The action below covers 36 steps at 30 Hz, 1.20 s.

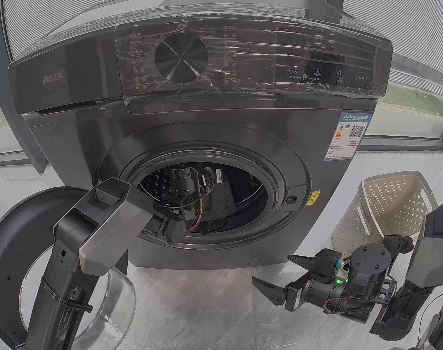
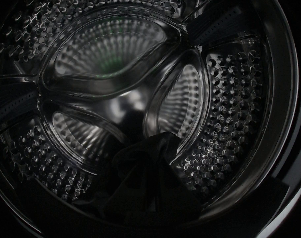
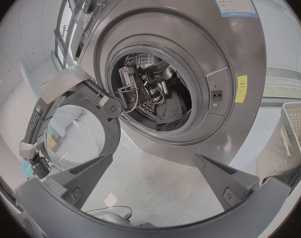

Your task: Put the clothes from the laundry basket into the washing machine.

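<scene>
Dark garment (image 3: 168, 108) hangs inside washing machine (image 1: 221, 122) drum mouth, beside left pincer (image 3: 155, 93); its grip state cannot tell. Right pincer (image 1: 272, 271) spread, low over floor near laundry basket (image 1: 396, 195), right. Risk: garment likely snags on arm, drags out over rim on withdrawal.

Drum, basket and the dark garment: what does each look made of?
The shiny perforated washer drum looks like polished stainless steel: mirror glints, stamped dimples. The cream perforated laundry basket looks like matte moulded plastic. The black garment is soft cloth, draping in folds; fibre unclear.
</scene>
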{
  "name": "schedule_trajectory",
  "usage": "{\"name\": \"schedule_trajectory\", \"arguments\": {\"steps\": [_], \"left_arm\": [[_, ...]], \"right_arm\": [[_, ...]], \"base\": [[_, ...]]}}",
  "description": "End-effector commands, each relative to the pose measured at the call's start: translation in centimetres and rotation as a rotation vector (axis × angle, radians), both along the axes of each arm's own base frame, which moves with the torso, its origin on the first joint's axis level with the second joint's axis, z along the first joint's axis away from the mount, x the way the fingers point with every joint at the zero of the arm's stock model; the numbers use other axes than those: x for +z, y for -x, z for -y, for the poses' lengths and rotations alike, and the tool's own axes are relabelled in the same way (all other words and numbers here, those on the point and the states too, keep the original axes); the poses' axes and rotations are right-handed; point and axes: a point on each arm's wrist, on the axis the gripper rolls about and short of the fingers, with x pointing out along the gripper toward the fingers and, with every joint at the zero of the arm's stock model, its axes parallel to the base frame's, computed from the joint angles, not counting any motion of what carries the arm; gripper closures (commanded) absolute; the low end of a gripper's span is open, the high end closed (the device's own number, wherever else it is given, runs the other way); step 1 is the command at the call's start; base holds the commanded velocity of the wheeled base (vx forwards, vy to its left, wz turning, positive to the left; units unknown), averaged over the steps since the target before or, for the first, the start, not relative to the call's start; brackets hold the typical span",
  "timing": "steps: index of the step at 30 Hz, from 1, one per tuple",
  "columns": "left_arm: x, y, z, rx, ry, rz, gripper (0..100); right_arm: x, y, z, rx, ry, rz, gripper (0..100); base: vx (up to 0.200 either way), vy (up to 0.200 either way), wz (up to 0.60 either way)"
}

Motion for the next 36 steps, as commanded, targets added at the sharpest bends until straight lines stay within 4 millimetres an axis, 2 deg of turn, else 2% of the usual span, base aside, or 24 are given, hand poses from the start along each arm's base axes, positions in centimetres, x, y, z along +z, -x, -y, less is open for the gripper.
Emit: {"name": "schedule_trajectory", "arguments": {"steps": [1,2,3,9,12,15,17,24,25,29,34,35,36], "left_arm": [[-2.0,0.1,-0.5,0.014,-0.021,-0.049,0],[-2.0,0.1,-0.5,0.014,-0.021,-0.049,0],[-2.7,1.0,-0.4,-0.001,-0.035,-0.093,0],[-3.9,3.9,-0.5,-0.060,-0.097,-0.200,0],[-5.7,5.2,-0.5,-0.097,-0.141,-0.262,0],[-6.2,5.2,-0.4,-0.098,-0.147,-0.270,0],[-7.5,5.0,-0.3,-0.097,-0.157,-0.286,0],[-8.4,4.3,-0.4,-0.088,-0.157,-0.284,0],[-8.7,4.1,-0.3,-0.085,-0.162,-0.284,100],[-8.5,3.7,-0.3,-0.076,-0.162,-0.264,100],[-7.1,3.4,-0.2,-0.070,-0.138,-0.227,100],[-5.0,2.6,-0.2,-0.045,-0.102,-0.169,100],[-4.9,2.6,-0.1,-0.043,-0.100,-0.165,100]], "right_arm": [[0.0,0.0,0.0,-0.001,-0.001,0.001,0],[0.0,0.0,0.0,-0.001,-0.001,0.001,0],[0.0,0.0,0.0,0.001,-0.001,0.001,0],[0.0,0.0,0.0,0.001,0.000,-0.002,0],[-0.1,0.2,-0.1,0.007,0.001,-0.003,0],[-0.1,0.2,-0.1,0.008,0.001,-0.003,0],[-0.1,0.3,-0.2,0.014,0.001,-0.005,0],[-0.1,0.4,-0.2,0.014,0.001,-0.005,0],[0.0,0.4,-0.2,0.014,0.000,-0.004,0],[0.1,0.4,-0.1,0.014,-0.004,0.000,0],[0.2,0.4,-0.1,0.014,-0.007,0.002,0],[0.1,0.4,-0.1,0.014,-0.004,0.000,0],[0.2,0.4,-0.1,0.014,-0.006,0.001,0]], "base": [[0.000,0.000,0.00],[0.000,0.000,0.00],[0.000,0.000,0.00],[0.000,0.000,0.00],[0.000,0.000,0.00],[0.000,0.000,0.00],[0.000,0.000,0.00],[0.000,0.000,0.00],[0.000,0.000,0.00],[0.000,0.000,0.00],[0.000,0.000,0.00],[0.000,0.000,0.00],[0.000,0.000,0.00]]}}
